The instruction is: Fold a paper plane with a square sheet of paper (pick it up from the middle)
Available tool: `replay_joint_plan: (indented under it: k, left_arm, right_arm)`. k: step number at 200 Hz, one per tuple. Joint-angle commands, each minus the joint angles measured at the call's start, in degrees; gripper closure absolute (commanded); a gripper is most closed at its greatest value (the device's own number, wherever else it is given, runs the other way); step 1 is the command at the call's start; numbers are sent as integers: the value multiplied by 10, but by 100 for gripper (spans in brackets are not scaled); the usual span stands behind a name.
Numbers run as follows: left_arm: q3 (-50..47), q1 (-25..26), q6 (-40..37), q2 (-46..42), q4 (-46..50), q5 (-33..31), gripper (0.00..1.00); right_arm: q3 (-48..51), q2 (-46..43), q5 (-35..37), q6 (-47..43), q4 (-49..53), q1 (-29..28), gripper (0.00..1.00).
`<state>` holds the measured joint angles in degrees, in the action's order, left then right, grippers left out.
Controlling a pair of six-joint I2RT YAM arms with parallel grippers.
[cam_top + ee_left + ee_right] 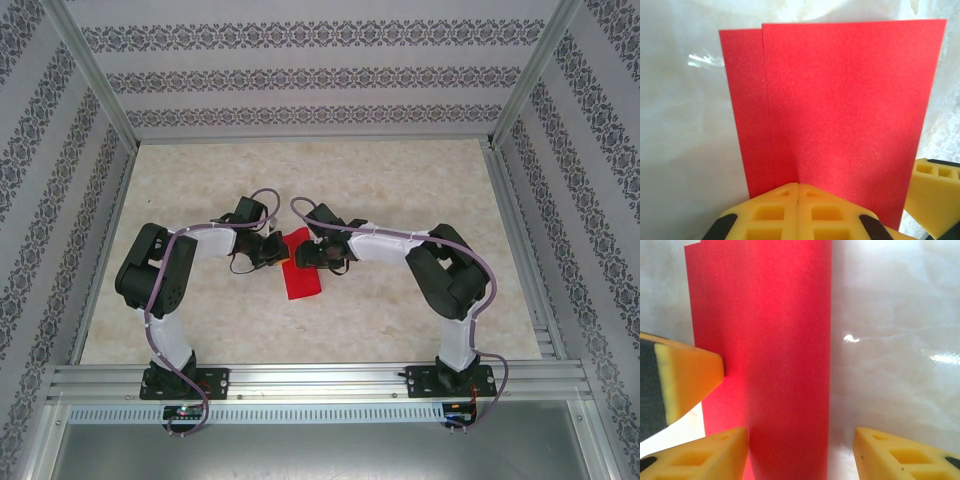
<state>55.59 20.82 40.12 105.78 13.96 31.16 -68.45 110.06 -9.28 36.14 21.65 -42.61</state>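
The square sheet of paper (300,275), folded to a narrow strip, sits near the middle of the table (420,190) between the two grippers, with bare tabletop open on every side. The left gripper (798,192) is pinched together on the strip's near edge (the two layers sit slightly offset along one long side). The right gripper (800,455) has its jaws apart, with the sheet's long edge running between them; one finger (705,457) overlaps the red and the other stands clear of it.

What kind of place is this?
Probably a purpose-built robot test booth: aluminium frame rails, patterned wall panels around a marbled tabletop, left arm and right arm bolted at its edge.
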Motion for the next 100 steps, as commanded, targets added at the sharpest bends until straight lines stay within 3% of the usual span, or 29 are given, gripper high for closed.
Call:
replay_joint_plan:
  k: [1,31,100]
  left_arm:
    - [7,6,-19,15,46,-32,96]
    - [11,5,-19,16,49,-32,97]
    - [25,6,-24,11,62,-25,98]
  right_arm:
    - [15,-30,-78,12,-41,15,42]
    - [20,-23,-125,21,-58,33,44]
    - [-6,19,-131,-1,-17,45,54]
